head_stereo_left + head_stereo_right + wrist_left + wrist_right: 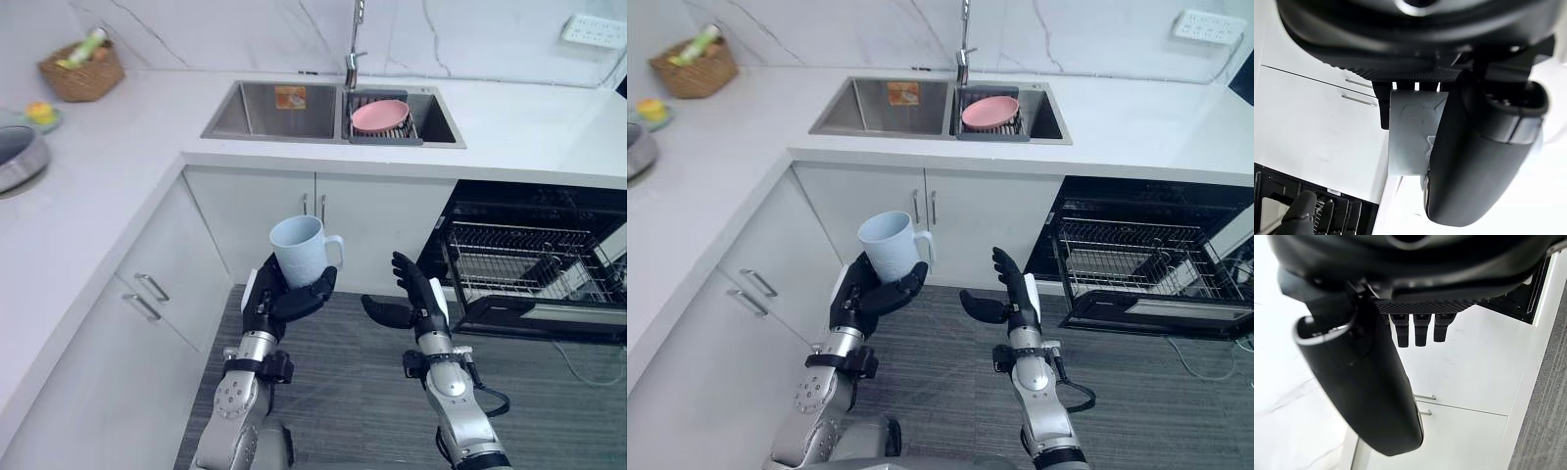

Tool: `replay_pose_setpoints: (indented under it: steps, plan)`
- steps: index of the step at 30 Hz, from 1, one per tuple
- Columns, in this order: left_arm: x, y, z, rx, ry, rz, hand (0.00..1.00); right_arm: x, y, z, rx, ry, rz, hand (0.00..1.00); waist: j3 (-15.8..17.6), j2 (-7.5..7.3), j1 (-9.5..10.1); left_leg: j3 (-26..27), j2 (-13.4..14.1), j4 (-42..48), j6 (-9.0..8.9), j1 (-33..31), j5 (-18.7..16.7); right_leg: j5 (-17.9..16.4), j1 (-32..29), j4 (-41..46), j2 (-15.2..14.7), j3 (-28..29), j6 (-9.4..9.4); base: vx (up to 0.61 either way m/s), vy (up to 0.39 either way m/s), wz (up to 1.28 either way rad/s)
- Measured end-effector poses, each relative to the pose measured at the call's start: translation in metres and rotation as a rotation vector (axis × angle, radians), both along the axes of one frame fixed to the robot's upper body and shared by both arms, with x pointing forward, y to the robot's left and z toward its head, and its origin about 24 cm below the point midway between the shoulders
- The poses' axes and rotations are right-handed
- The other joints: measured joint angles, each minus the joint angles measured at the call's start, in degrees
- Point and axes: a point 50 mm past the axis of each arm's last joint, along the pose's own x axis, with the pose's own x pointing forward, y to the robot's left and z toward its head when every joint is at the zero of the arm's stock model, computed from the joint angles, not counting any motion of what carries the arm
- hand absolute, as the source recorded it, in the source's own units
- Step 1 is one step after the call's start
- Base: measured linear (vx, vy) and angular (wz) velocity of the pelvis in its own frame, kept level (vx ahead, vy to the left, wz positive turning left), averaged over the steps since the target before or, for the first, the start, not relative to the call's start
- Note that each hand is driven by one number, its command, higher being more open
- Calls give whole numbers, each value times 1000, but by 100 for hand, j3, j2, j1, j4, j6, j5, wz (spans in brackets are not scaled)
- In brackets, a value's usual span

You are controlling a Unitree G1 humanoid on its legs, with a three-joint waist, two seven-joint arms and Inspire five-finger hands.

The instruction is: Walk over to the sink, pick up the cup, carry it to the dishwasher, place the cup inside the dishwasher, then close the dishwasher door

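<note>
Cup in hand — dishwasher next.
Left hand (274,294) is curled round the pale-blue cup (297,250), upright, handle twd the right hand (421,299), which hangs spread and empty beside it, both in front of the cabinet doors (255,215) under the sink (274,113). Open dishwasher (534,206) is to the robot's right. Keep cup level, turn right, clear the dropped door (549,318) — then reach over the wire rack (529,259).

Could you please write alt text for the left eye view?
The left hand holds a pale blue cup upright before white cabinets; the open right hand is empty. The dishwasher stands open at right.
</note>
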Motion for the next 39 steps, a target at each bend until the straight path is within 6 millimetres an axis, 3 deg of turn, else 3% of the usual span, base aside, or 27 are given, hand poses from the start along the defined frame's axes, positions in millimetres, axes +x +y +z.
replay_pose_setpoints:
  steps: [1,2,3,4,6,7,9,10,11,12,13,14,15,16,17,19,22,23,24,25,28,34,39]
  plan:
    - [0,2,-1,33,0,-2,30,0,5,0,17,0,4,90,23,-44,-15,278,-1,-78,111,377,-136,153,-428,1013,-147,-235,213,353,197,-94]
    - [-1,4,-2,48,4,6,30,0,8,0,29,0,10,90,42,-57,-83,473,-9,-275,164,831,-231,74,-712,1718,-294,-705,10,360,161,-85]
    - [-1,5,-1,47,5,13,30,0,10,0,30,-1,15,90,38,-60,-106,570,-4,-430,168,1036,-238,7,-847,1917,-342,-1003,-121,349,91,-78]
    - [0,7,1,45,-6,31,30,3,14,3,31,-14,34,90,26,-56,-133,783,31,-760,160,1376,-235,-143,-1119,2001,-374,-1564,-405,335,40,-75]
    - [1,11,6,42,-33,54,30,11,22,11,40,-56,65,90,21,-59,-163,1086,80,-1119,76,1699,-232,-281,-1495,1628,-479,-2465,-654,353,13,-89]
    - [3,15,9,44,-51,70,30,16,24,18,70,-86,78,90,18,-48,-180,1297,133,-1312,21,1873,-231,-229,-1681,891,-507,-3196,-777,324,-9,-73]
    - [5,19,10,47,-56,92,30,19,26,23,99,-103,83,90,7,-65,-218,1443,161,-1434,-132,2046,-257,171,-1696,-74,-342,-3718,-977,323,-30,-52]
    - [5,22,10,48,-53,112,30,18,26,26,125,-116,83,90,-20,-109,-278,1429,151,-1451,-370,2208,-396,1122,-1603,-669,-132,-3691,-1256,448,-77,-38]
    - [6,20,2,36,-19,130,30,16,21,25,105,-112,81,90,-75,169,-326,1405,388,-1396,-496,2339,-496,1094,-1474,-648,124,-3757,-1239,462,-74,-34]
    - [7,20,-1,41,-8,135,30,15,19,24,100,-109,83,90,-118,239,-328,1395,512,-1281,-499,2348,-495,1028,-1386,-741,245,-3730,-1256,561,-128,-50]
    - [8,20,-4,40,4,145,30,15,17,25,100,-111,90,90,-124,355,-320,1372,795,-792,-538,2286,-440,1004,-1191,-977,555,-3652,-1281,499,-146,-71]
    - [10,20,-6,42,13,144,30,14,15,25,120,-111,84,90,-105,391,-321,1254,1087,53,-479,2102,-171,999,-905,-1272,832,-3536,-1297,488,-166,-75]
    - [11,19,-9,44,22,143,30,13,14,25,123,-112,80,90,-103,395,-320,1156,1198,497,-423,1989,83,1000,-730,-1428,936,-3454,-1299,373,-109,-78]
    - [11,20,-13,53,41,143,30,10,12,28,148,-123,73,90,-95,396,-309,859,1342,1409,-304,1713,668,1010,-325,-1765,1061,-3243,-1308,293,-45,-64]
    - [11,19,-14,51,46,138,30,9,11,31,161,-135,70,90,-102,409,-308,723,1333,1757,-330,1550,575,1012,-174,-1906,1094,-3147,-1304,359,-5,-83]
    - [13,16,-14,55,40,126,30,9,6,45,221,-209,53,90,-96,398,-299,431,1134,2093,-263,841,55,1058,252,-2282,1081,-2690,-1230,390,58,-97]
    - [15,18,-12,68,32,136,30,9,8,49,298,-224,70,90,-81,387,-226,-150,632,751,-324,387,-180,1060,552,-2337,892,-2092,-1174,340,167,-116]
    - [15,18,-11,68,29,138,30,9,8,49,312,-223,75,90,-74,385,-201,-330,489,286,-364,391,-144,1026,588,-2316,840,-2005,-1108,203,187,-88]
    - [17,18,-9,76,18,139,30,8,8,49,321,-225,83,90,-87,424,-158,-605,344,-569,-436,431,167,932,598,-2238,784,-1885,-952,243,262,-110]
    - [23,18,-5,93,-4,146,30,4,8,50,350,-227,98,90,-28,550,-153,-910,283,-1120,-510,525,1098,732,689,-2115,823,-1659,-686,285,305,-88]
    - [33,25,3,140,-42,154,30,-3,13,46,439,-209,118,90,10,259,-312,-746,-47,-1442,-381,798,1146,653,705,-2081,443,-1468,-556,161,189,-24]
    - [35,33,5,153,-49,192,30,-4,26,64,539,-273,235,90,29,175,-289,-407,-179,-1840,-284,1204,1120,717,838,-2363,319,-1178,-453,58,69,-26]
    - [34,21,7,166,-64,119,30,-4,31,68,542,-284,274,90,-11,118,-320,-274,-118,-1958,-282,1199,1124,831,756,-2523,378,-1020,-457,16,1,-19]
